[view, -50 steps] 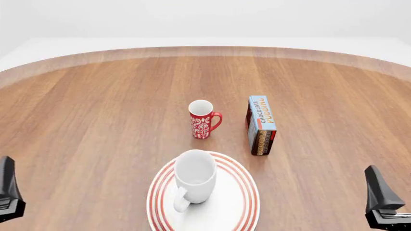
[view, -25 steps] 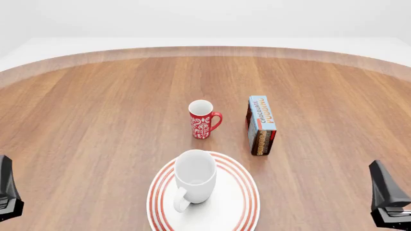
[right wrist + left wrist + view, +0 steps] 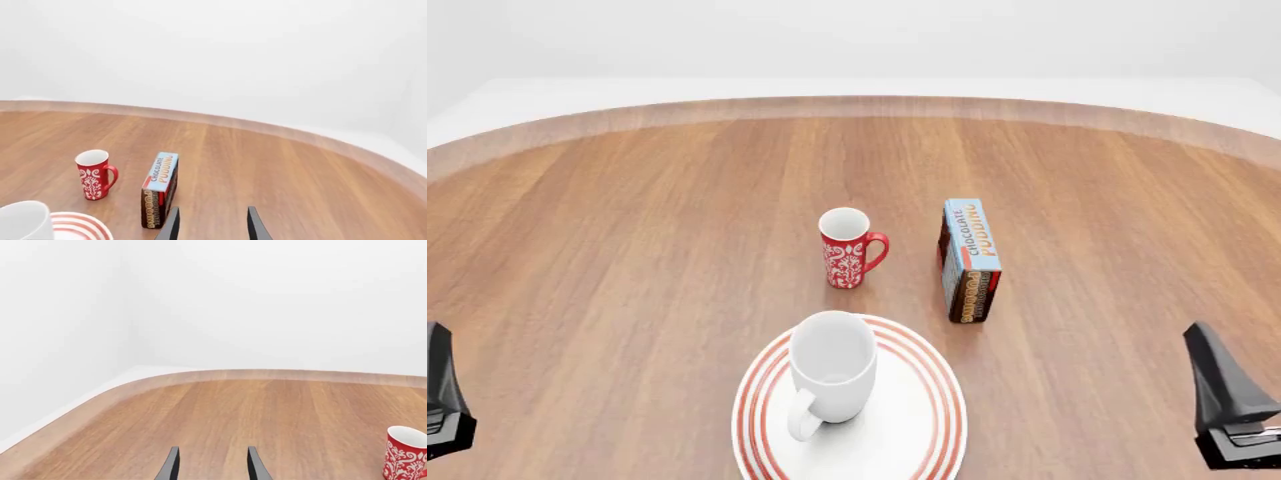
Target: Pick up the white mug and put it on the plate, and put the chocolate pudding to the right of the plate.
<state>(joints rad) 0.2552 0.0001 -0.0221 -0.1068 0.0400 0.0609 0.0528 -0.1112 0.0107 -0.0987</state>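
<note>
The white mug (image 3: 831, 368) stands upright on the red-ringed plate (image 3: 945, 405) near the table's front, handle toward me. The chocolate pudding (image 3: 970, 260) stands on its long edge just beyond the plate's far right rim, apart from it. My left gripper (image 3: 441, 385) sits low at the front left and my right gripper (image 3: 1217, 385) at the front right, both far from these things. In the left wrist view the left gripper (image 3: 212, 469) is open and holds nothing. The right gripper (image 3: 212, 227) is open too, with the pudding (image 3: 160, 189), white mug (image 3: 25, 221) and plate (image 3: 83, 226) ahead of it.
A slim red mug (image 3: 847, 248) with a white pattern stands behind the plate, left of the pudding box; it also shows as the red mug (image 3: 405, 454) and red mug (image 3: 95, 175) in the wrist views. The round wooden table's (image 3: 627, 220) curved rim runs along the back.
Both grippers shifted only slightly near the front edge. The mugs, plate and pudding box have not moved.
</note>
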